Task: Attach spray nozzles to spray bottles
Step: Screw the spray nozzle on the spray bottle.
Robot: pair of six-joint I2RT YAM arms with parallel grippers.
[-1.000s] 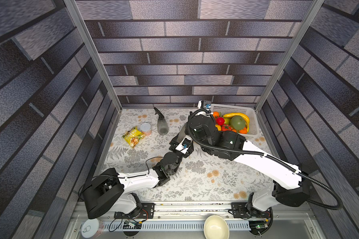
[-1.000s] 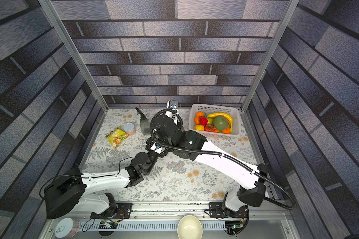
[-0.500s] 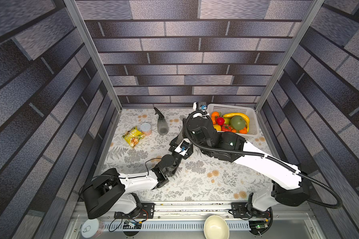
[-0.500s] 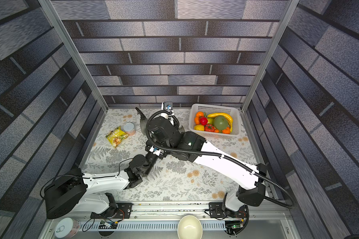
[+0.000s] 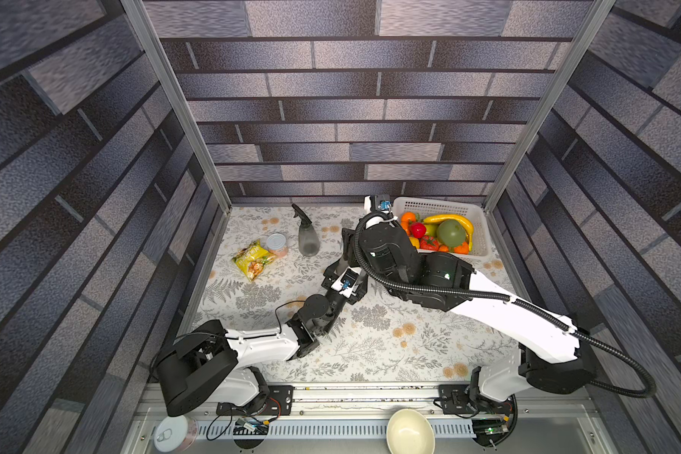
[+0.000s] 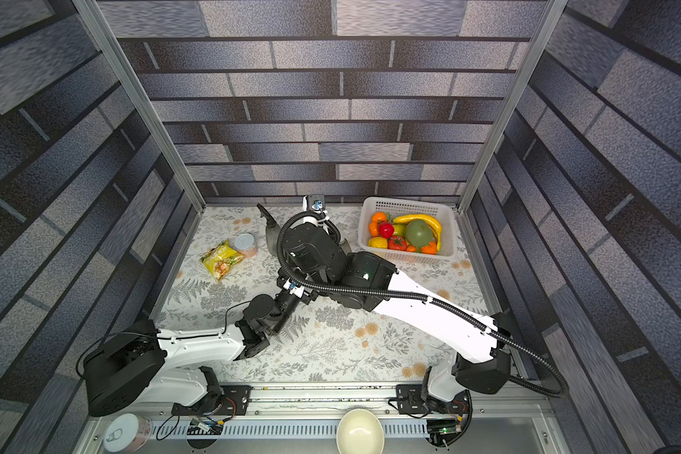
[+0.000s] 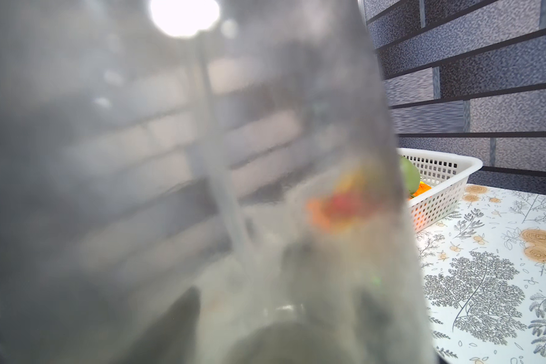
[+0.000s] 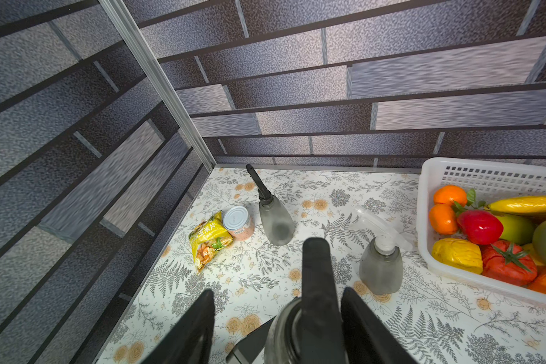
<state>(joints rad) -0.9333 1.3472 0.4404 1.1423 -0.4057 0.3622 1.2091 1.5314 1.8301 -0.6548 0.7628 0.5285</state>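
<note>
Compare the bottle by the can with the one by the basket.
The bottle by the can carries a black spray head; the bottle by the basket carries a clear white spray head. The bottle by the can stands left of the bottle by the basket. Both are smoky grey and upright.

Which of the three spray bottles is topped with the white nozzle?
The spray bottle beside the fruit basket; the far bottle and the held bottle are black-topped.

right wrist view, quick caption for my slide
Right gripper open around the black nozzle on the near bottle; black-topped bottle and white-topped bottle beyond
</note>
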